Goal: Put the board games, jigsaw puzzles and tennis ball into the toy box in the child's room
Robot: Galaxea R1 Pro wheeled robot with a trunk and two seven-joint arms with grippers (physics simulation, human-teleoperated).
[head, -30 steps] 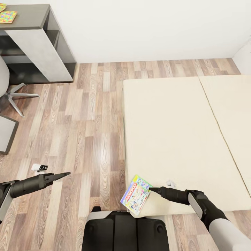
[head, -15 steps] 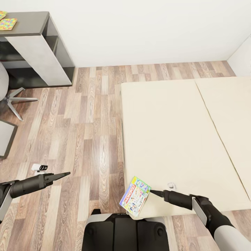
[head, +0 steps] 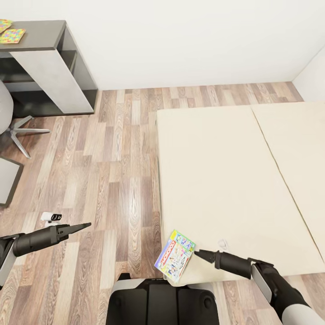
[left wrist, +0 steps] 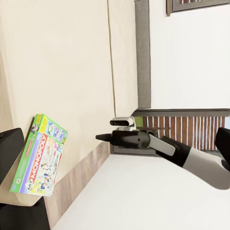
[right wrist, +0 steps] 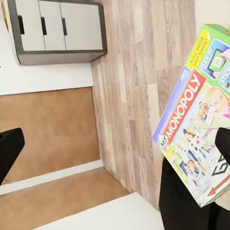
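Nearest the robot, a board game (head: 175,255) lies at the near corner of the bed (head: 234,180), overhanging the mattress edge toward the floor; the right wrist view shows its cover reading "My Monopoly". The right gripper (head: 198,253) points at the box's right edge, tips just beside it, fingers spread wide apart. The left gripper (head: 85,224) hangs over the wood floor (head: 108,180), well apart from the box, fingers wide open and holding nothing. To do this step well, the right fingers, already parted, should slide along the mattress to take the box's near edge square; the overhang may help a finger get beneath, but a careless nudge could tip it off the bed. Farther off, the two jigsaw puzzles (head: 12,34) rest on the dark end of the table (head: 43,38). Compared with a second ago, the right arm has drawn back toward the bed's near edge, and the view has shifted slightly; the box appears unmoved.
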